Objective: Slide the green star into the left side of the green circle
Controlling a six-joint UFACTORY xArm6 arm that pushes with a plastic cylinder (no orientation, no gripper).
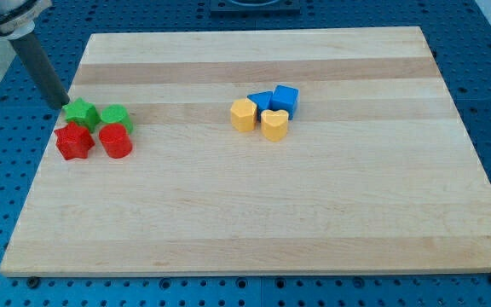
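Observation:
The green star (81,112) sits near the board's left edge, touching the left side of the green circle (116,116). My tip (65,105) is right at the star's upper left, touching or nearly touching it. The dark rod slants up to the view's top left.
A red star (73,141) and a red cylinder (116,141) sit just below the green pair. In the middle are a yellow hexagon (243,114), a yellow heart (274,124) and two blue blocks (285,98). The wooden board (254,213) lies on a blue perforated table.

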